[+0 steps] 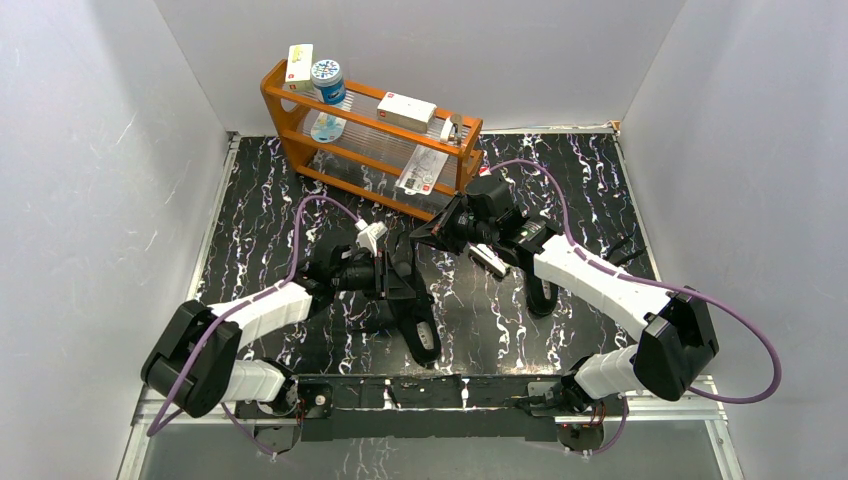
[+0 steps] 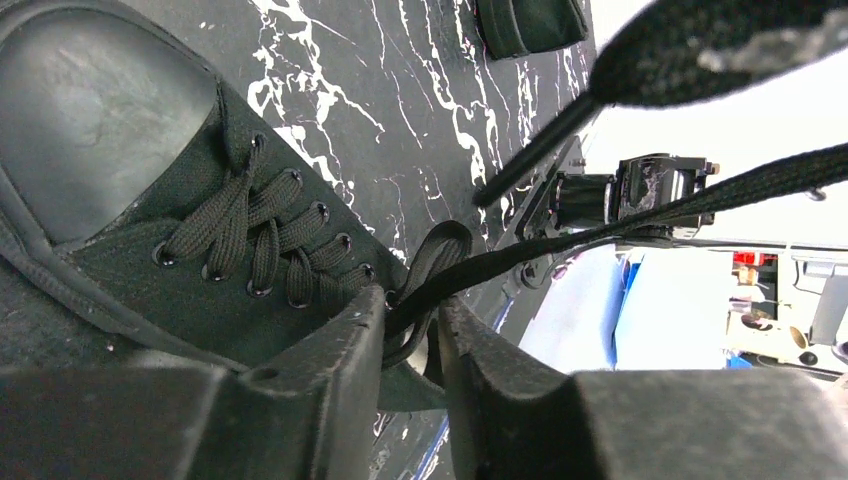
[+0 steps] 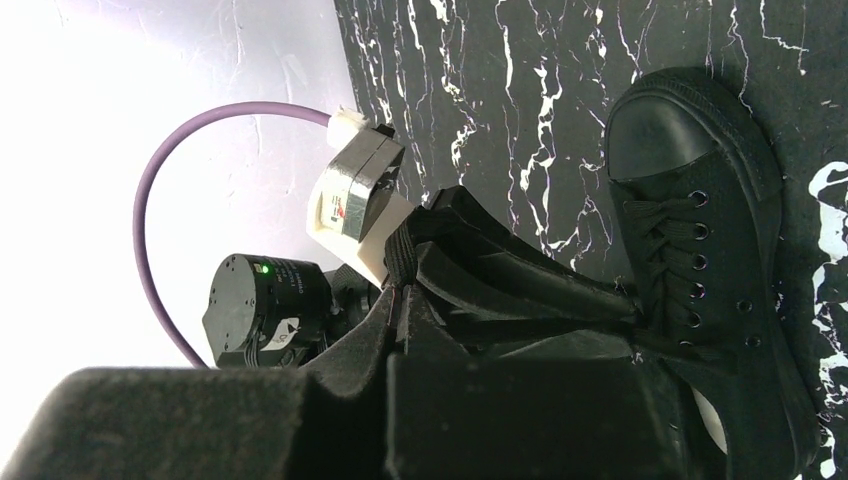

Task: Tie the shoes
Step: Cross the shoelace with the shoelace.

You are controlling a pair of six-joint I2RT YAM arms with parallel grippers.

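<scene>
The left gripper (image 2: pixel 412 310), jaws slack, straddles the lace (image 2: pixel 560 240) at the shoe (image 2: pixel 150 200); the lace stretches taut upward into the clenched right gripper (image 1: pixel 420 233).

Two black sneakers (image 1: pixel 420 325) (image 1: pixel 541 292), two robot arms (image 1: pixel 262 310) (image 1: pixel 590 275), one wooden rack (image 1: pixel 272 92), one table (image 1: pixel 600 180).

No lettering, brand or number can be read in any of the three views.
On the wooden rack (image 1: pixel 275 100) at the far side of the surface (image 1: pixel 590 190), a long white box (image 1: pixel 406 109) on the top shelf and a small box (image 1: pixel 299 67) at the rack's left end each carry a red mark. A white packet (image 1: pixel 422 170) on the lower shelf shows print. All of it is too small to read.
</scene>
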